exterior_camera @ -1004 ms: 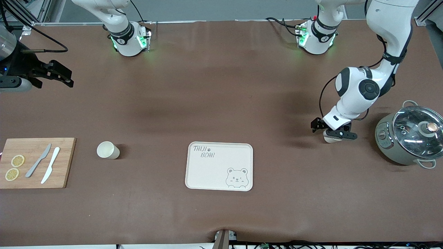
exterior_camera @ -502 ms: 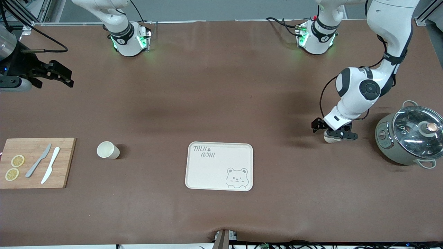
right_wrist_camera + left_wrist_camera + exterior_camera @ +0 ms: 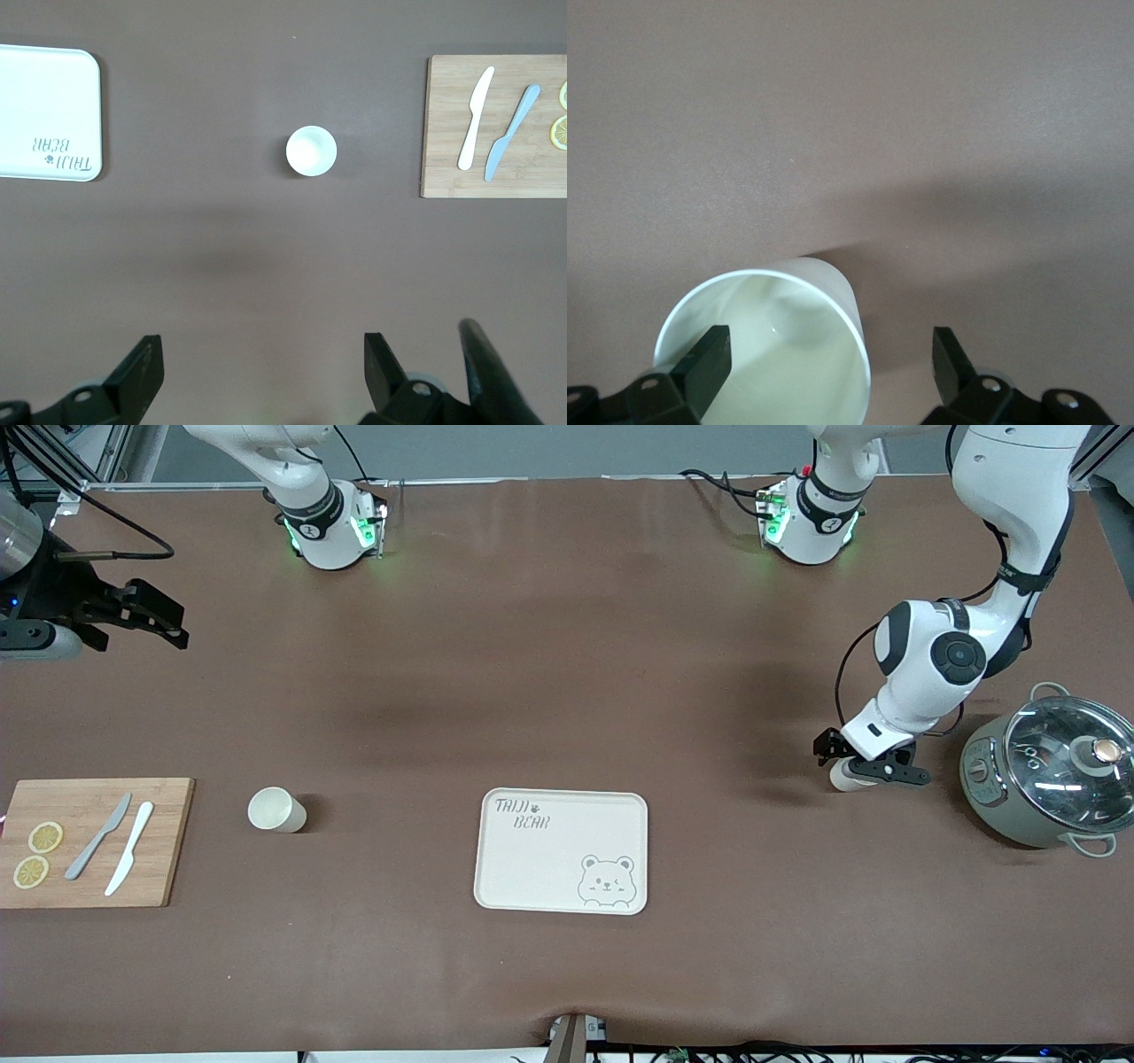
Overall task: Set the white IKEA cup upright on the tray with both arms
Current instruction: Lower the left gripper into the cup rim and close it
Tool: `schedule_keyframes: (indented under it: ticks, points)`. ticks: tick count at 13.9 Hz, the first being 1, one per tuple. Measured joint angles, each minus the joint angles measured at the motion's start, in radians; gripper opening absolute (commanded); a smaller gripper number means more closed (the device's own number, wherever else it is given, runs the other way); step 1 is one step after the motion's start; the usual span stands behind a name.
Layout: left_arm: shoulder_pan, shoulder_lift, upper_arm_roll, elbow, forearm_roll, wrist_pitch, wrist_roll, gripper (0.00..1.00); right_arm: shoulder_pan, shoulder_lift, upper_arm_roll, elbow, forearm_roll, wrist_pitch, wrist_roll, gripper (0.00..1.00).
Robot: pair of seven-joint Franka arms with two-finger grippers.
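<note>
A white cup [image 3: 843,781] stands on the table beside the pot, partly hidden by my left gripper [image 3: 866,765]. In the left wrist view the cup [image 3: 766,354] turns its mouth toward the camera. My left gripper [image 3: 828,363] is open around its rim, with one fingertip [image 3: 709,359] over the mouth and the other outside the wall. A second white cup [image 3: 276,810] stands upright beside the cutting board; its [image 3: 311,150] round mouth shows in the right wrist view. The cream tray [image 3: 532,868] lies bare at mid-table. My right gripper [image 3: 177,627] waits open, high over the right arm's end.
A grey pot [image 3: 1050,775] with a glass lid stands at the left arm's end, close to my left gripper. A wooden cutting board [image 3: 164,841] with two knives and lemon slices lies at the right arm's end.
My left arm has shifted a little toward the pot, carrying its gripper along over the cup. The cup, the tray and the right arm have stayed put.
</note>
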Motion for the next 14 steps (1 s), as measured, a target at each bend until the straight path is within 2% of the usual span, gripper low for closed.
schedule_keyframes:
  ticks: [12,13,14]
  points:
    - [-0.019,0.002,-0.013,0.002,0.0,0.0,-0.053,1.0,0.002,0.0,0.0,0.0,0.0,0.0,0.0,1.0]
    - [-0.02,0.002,-0.014,0.002,0.0,0.0,-0.057,0.92,0.002,0.0,0.0,0.0,0.0,0.0,0.0,1.0]
    - [-0.02,0.002,-0.014,0.002,0.0,0.0,-0.059,0.76,0.002,0.0,0.0,0.0,0.0,0.0,0.0,1.0]
